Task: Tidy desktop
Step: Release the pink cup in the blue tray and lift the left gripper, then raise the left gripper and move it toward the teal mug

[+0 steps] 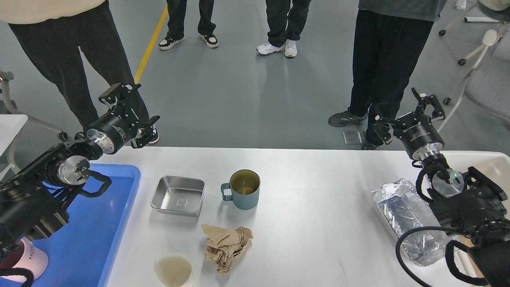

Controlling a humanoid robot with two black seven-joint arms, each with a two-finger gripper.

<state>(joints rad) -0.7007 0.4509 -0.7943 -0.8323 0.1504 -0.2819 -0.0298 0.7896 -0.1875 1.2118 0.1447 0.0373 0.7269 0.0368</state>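
The desktop [310, 191] is a wide white tabletop that fills the lower view. On it stand a steel tray [178, 195], a blue-grey mug [242, 194], a crumpled brown paper [226, 246], a white paper cup [174, 271] at the front edge, and a crumpled sheet of silver foil at the right. My left gripper [133, 109] is open and empty, beyond the table's far left corner. My right gripper [404, 111] is open and empty, beyond the far right edge, above the floor.
A blue plastic tray [91, 239] lies at the left end, with a pink cup [32, 259] in its near corner. A white bin [478, 159] is at the far right. Several people's legs [382, 67] stand behind the table. A small white table [10, 127] is at the left.
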